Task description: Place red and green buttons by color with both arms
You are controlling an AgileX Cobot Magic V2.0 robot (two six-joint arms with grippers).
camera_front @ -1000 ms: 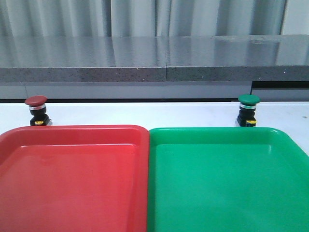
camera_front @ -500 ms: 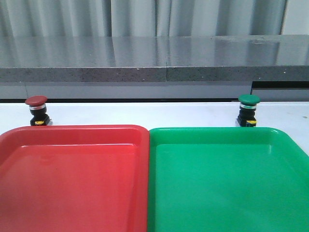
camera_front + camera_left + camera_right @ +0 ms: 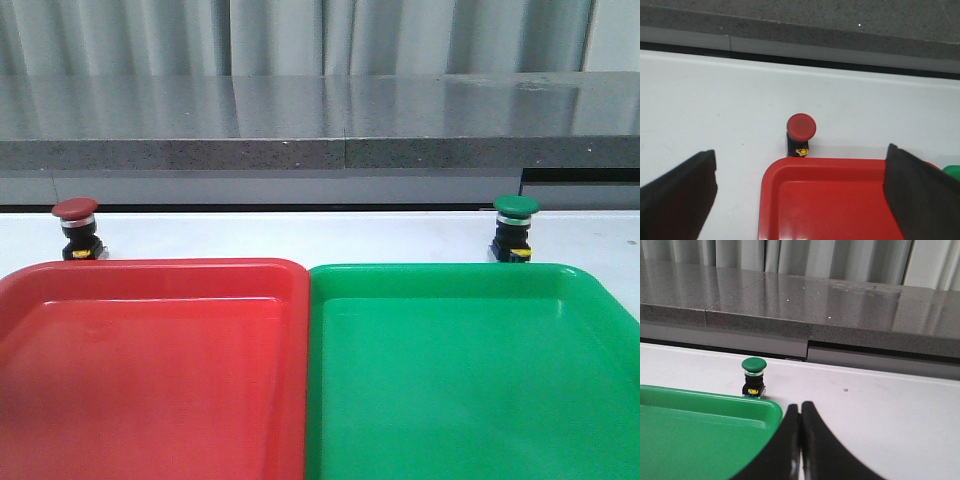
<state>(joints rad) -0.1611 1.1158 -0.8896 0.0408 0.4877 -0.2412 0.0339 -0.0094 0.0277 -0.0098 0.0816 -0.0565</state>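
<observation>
The red button point(image 3: 75, 228) stands upright on the white table just behind the red tray's far left corner; it also shows as the red button point(image 3: 801, 132) in the left wrist view. The green button point(image 3: 514, 227) stands upright behind the green tray's far right part, and appears as the green button point(image 3: 753, 377) in the right wrist view. My left gripper point(image 3: 801, 192) is open wide above the red tray's corner, short of the red button, holding nothing. My right gripper point(image 3: 800, 410) is shut and empty, beside the green tray's corner, apart from the green button. Neither arm shows in the front view.
A red tray point(image 3: 150, 275) on the left and a green tray point(image 3: 450, 275) on the right sit side by side, touching, at the front. A grey stone ledge point(image 3: 320, 150) runs along the back of the white table point(image 3: 300, 235), with curtains behind.
</observation>
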